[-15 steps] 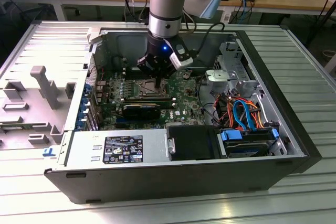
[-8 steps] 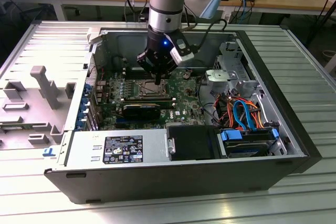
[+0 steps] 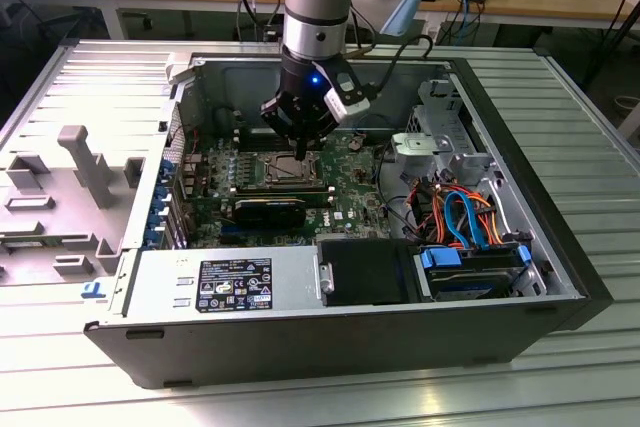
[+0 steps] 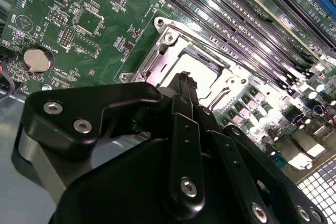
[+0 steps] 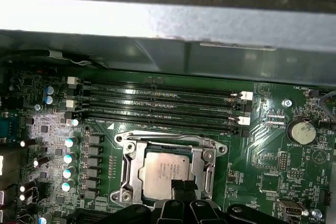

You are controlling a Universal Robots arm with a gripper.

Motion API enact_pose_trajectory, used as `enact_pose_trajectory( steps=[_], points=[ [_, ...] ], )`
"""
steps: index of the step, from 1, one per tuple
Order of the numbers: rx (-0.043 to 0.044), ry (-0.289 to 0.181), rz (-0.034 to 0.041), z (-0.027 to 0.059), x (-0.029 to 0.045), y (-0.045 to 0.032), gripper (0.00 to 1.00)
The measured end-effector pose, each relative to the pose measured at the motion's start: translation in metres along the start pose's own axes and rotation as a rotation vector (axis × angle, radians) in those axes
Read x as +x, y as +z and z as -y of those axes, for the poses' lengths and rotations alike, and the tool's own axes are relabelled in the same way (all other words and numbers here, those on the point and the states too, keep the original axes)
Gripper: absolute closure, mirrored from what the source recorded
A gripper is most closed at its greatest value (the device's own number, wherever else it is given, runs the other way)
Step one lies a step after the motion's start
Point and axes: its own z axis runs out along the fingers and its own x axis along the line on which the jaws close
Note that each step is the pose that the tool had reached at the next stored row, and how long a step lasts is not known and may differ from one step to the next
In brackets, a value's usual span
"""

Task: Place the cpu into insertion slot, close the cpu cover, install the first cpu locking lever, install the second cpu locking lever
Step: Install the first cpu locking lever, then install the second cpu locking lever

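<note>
My gripper (image 5: 181, 190) has its fingertips pinched together, holding nothing, positioned over the cpu (image 5: 165, 174), which lies just beneath in the insertion slot (image 5: 131, 169). Its printing is unreadable.

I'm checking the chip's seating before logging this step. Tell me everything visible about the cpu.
The cpu is a small flat square chip with a matte silvery-grey metal top carrying faint print. It lies flat in the insertion slot, framed by the silver cpu cover on the green motherboard, below the memory slots in the first wrist view. The black pincer tips overlap its near edge in view; actual contact is unclear.
</note>
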Motion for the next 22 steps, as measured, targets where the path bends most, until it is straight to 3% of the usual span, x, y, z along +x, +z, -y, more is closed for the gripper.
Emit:
enact_pose_trajectory(
  steps=[11, 14, 16, 22],
  points=[
    [0.0003, 0.0, -0.0002, 0.0003, -0.0001, -0.0003, 0.89],
    [0.0003, 0.0, -0.0014, 0.0035, -0.0082, -0.0004, 0.89],
    [0.0003, 0.0, -0.0026, 0.0066, -0.015, -0.0002, 0.89],
    [0.0052, 0.001, -0.003, 0.0265, -0.0143, 0.0024, 0.89]
  ],
)
